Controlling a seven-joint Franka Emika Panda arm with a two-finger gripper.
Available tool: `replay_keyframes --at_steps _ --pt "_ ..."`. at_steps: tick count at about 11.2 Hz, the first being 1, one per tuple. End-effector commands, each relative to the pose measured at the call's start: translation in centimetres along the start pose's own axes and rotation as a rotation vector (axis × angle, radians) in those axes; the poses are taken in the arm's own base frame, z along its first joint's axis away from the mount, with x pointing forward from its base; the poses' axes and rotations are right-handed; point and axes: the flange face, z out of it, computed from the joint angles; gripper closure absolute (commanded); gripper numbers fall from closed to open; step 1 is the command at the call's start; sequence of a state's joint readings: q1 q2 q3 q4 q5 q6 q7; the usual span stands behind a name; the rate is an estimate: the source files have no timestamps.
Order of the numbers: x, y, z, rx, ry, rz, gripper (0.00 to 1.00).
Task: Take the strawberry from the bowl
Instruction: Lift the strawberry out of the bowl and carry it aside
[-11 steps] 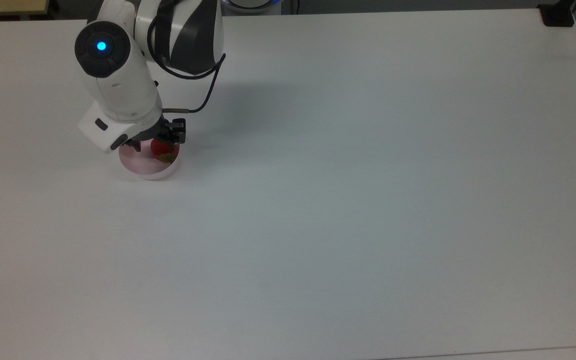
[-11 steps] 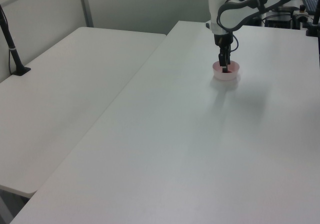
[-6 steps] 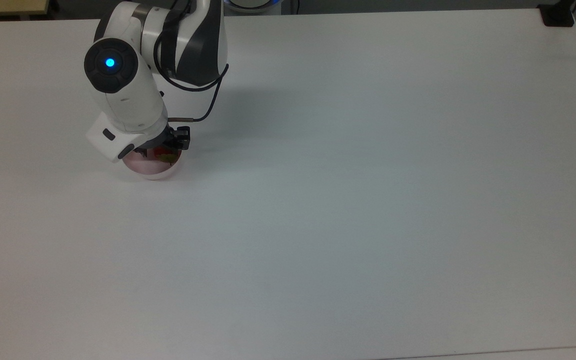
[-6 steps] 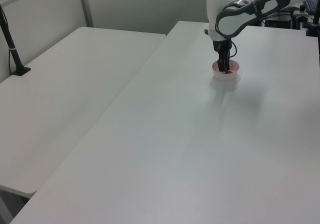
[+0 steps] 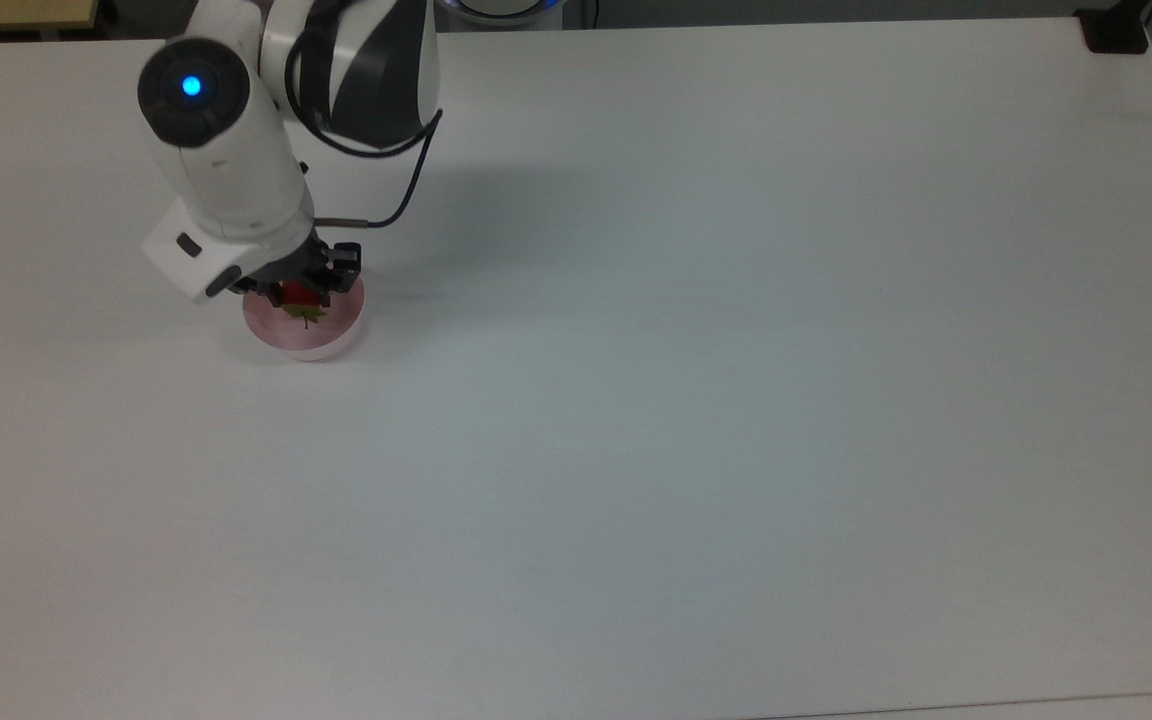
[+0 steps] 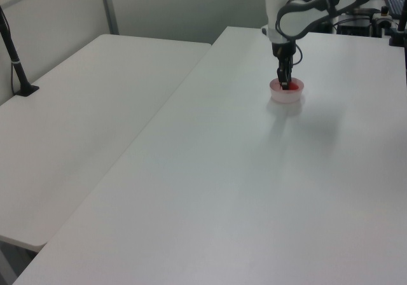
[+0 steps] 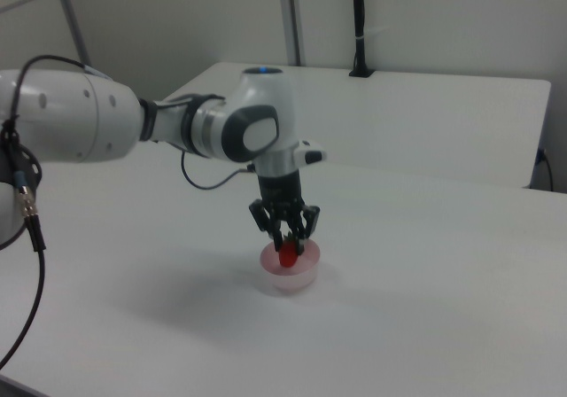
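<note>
The wide white table (image 5: pixel 696 400) is seen carrying little besides the task's things, and a second white table (image 6: pixel 82 126) stands beside it at the left view's left. Over the top view's upper left, the white and grey robot arm (image 5: pixel 236 170) is seen raised a little compared with half a second ago, when it was pressed lower over the small round pale pink plastic bowl (image 5: pixel 336 335). The black two-finger tool (image 7: pixel 288 236) is closed on the small glossy red strawberry with a green leafy cap (image 7: pixel 288 256), which in the right view hangs between the fingers at about the height of the bowl's rim, its cap pointing toward the top view's bottom. A second ago the fruit was lying in the bowl between parted fingers, so the grasp is judged made and the lift just begun. The bowl remains on the table. Nothing is seen standing in the way above; only the bowl's rim stays close, and a slip from the narrow pinch is judged the main risk.
</note>
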State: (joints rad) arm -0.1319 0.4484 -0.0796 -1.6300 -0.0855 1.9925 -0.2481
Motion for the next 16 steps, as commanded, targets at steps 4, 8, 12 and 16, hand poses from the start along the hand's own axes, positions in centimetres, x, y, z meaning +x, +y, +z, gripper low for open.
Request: replay_keyframes --at_steps 4,8,12,16 --pt "0.5 -12.5 -6.6 0.042 0.02 0.06 0.66" --pt "1.8 -21.8 -2.6 0.017 -0.011 0.068 0.64" --pt "2.4 -21.8 -2.0 -0.05 0.022 0.091 0.35" --pt "-2.3 -21.6 -11.7 -0.071 0.016 0.052 0.0"
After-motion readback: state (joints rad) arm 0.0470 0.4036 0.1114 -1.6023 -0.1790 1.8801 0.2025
